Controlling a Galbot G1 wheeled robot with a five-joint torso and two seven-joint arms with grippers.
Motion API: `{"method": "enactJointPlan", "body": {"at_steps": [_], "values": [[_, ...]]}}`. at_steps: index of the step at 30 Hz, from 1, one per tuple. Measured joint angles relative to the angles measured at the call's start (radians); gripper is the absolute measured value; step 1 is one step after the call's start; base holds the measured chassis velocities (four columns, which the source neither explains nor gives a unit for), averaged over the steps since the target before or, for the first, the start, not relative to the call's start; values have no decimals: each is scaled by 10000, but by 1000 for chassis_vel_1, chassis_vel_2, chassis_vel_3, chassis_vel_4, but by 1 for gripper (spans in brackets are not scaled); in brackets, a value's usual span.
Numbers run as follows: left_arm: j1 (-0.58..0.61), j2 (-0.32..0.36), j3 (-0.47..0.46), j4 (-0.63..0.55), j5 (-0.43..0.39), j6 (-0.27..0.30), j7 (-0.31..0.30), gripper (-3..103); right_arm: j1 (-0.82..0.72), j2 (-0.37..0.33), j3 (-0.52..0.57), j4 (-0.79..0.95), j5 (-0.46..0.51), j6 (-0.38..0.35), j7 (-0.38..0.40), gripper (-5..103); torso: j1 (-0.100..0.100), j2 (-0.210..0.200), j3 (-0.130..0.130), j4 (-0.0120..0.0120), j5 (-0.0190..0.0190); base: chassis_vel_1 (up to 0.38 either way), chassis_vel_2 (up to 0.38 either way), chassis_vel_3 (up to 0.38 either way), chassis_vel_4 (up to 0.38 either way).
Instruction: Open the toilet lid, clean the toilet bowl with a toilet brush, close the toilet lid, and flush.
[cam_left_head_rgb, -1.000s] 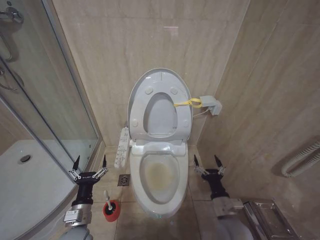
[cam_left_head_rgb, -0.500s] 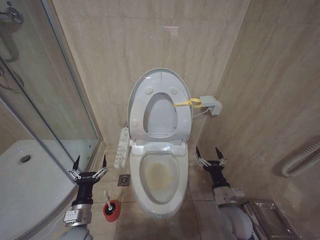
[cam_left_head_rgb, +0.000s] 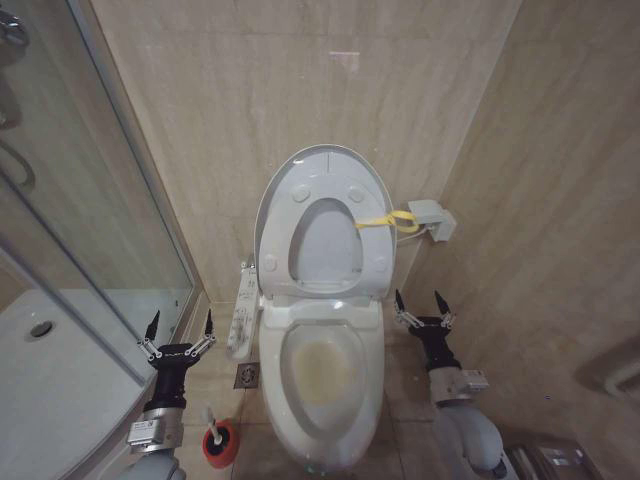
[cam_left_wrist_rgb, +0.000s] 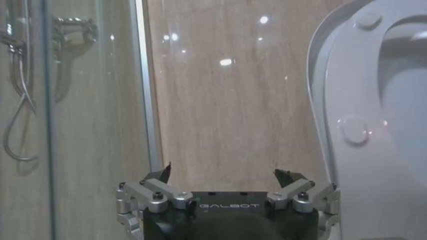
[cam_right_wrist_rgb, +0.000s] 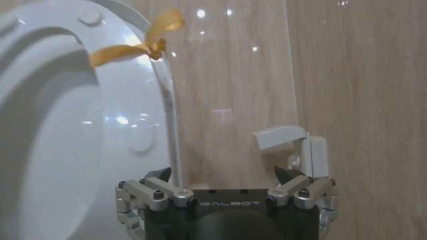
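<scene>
Shifted since a second ago, with the camera view tilting, the right gripper (cam_left_head_rgb: 419, 305) is hovering fingers apart beside the stained toilet bowl (cam_left_head_rgb: 322, 365), the left gripper (cam_left_head_rgb: 180, 330) likewise spread near the toilet brush (cam_left_head_rgb: 214, 432), while the toilet lid (cam_left_head_rgb: 320, 225) is standing raised.

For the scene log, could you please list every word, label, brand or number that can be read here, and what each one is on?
"GALBOT": on the black body of the left end effector, in the left wrist view.
"GALBOT": on the black body of the right end effector, in the right wrist view.
White control panel beside the toilet bowl: its markings are too small to read.
</scene>
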Motion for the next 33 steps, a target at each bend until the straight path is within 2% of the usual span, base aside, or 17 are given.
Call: {"method": "enactJointPlan", "body": {"at_steps": [6, 10, 14, 24, 33], "values": [[6, 0, 1, 0, 0, 0, 0, 100, 796, -11, 25, -286, -686, -372, 773, 100, -16, 4, -8, -4, 0, -27, 9, 9, -18], [6, 0, 1, 0, 0, 0, 0, 100, 1757, -144, -63, -888, -767, -483, 1420, 100, -19, 6, -8, -4, 0, 58, -48, -33, 43], [4, 0, -1, 0, 0, 0, -1, 100, 2767, -370, -190, -1737, -771, -527, 1686, 100, -16, 5, -7, 1, 0, 0, 0, 0, 0], [5, 0, 1, 0, 0, 0, 0, 100, 5454, -777, -395, -4009, -483, -700, 1813, 100, -12, 4, -5, -1, 1, 0, 0, 0, 0], [4, -1, 0, 0, -1, 0, 0, 100, 6481, -827, -536, -4760, -448, -800, 1782, 100, -12, 4, -5, -5, 1, 0, 0, 0, 0]]}}
